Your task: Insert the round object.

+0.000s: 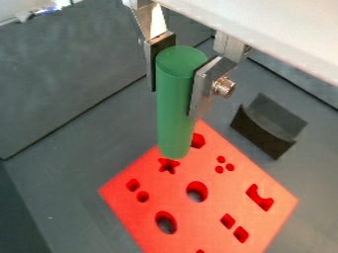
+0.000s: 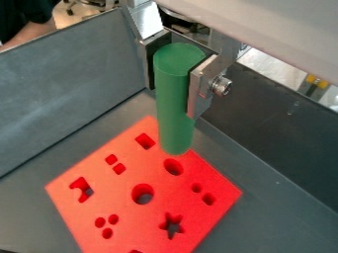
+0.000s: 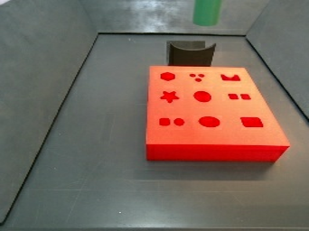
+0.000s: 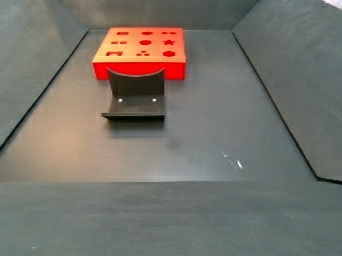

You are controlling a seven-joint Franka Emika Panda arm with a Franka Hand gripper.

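While the gripper (image 1: 183,61) hangs high above the red block (image 3: 212,113), its fingers (image 1: 211,84) squeeze the green peg (image 1: 175,104) upright. The dark holder (image 3: 189,50) sits at the block's 12 o'clock.

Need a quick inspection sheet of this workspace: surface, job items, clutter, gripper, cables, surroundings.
Surface: dark grey floor, bare apart from the items below.
Job's things: green peg upright in the gripper, raised above the red block; no hole filled.
Clutter: dark curved holder beside the block.
Gripper: gripper shut on the peg's upper end, above the block.
Cables: nothing seen.
Surroundings: grey walls enclose the floor.
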